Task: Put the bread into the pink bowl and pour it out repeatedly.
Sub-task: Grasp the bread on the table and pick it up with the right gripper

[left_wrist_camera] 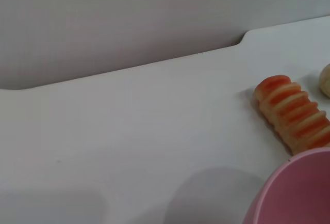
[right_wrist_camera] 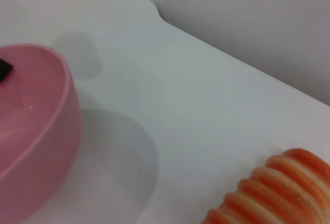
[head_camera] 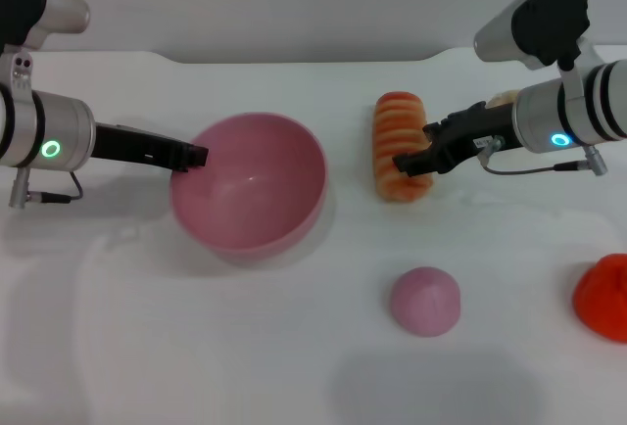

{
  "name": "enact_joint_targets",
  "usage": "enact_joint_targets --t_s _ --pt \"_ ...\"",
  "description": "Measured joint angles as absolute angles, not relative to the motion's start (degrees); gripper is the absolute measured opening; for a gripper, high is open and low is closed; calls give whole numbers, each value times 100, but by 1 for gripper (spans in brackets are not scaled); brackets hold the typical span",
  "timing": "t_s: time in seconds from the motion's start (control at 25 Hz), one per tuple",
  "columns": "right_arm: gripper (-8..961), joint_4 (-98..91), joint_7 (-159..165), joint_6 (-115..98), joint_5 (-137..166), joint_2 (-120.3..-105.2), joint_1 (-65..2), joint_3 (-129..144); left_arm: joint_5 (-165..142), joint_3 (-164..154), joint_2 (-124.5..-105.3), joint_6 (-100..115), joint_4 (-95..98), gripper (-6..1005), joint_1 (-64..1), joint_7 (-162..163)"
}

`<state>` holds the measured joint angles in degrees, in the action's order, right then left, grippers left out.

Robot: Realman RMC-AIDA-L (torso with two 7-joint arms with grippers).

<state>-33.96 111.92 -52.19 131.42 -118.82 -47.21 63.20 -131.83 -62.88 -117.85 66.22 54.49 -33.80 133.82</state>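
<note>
White table (head_camera: 245, 347) holds a pink dome-shaped bun (head_camera: 425, 300) near the front. A red item (head_camera: 605, 295) sits at the right edge, partly cut off. A small beige lump (left_wrist_camera: 325, 79) lies farther back.

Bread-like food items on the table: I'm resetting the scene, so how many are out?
3. The bread lies right of the pink bowl, at the right gripper. A pink bun sits nearer the robot. A beige lump shows partly behind the right arm.
</note>
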Motion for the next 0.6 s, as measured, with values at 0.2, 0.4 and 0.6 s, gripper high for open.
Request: enact_joint_targets --t_s 0.2,0.4,0.6 --pt "693 -3310 11191 -5162 13134 -11885 -4697 6336 -13181 -6293 -11785 6646 5449 48 -3379 13386" --pt "693 -3228 11191 -5094 13130 -11891 -4694 6344 -13175 -6299 -11785 6666 5449 48 -3374 13386" --pt "692 -3096 11197 -5045 13128 -11892 -4715 6344 -13153 -6315 -11785 6696 5449 48 -3365 13386"
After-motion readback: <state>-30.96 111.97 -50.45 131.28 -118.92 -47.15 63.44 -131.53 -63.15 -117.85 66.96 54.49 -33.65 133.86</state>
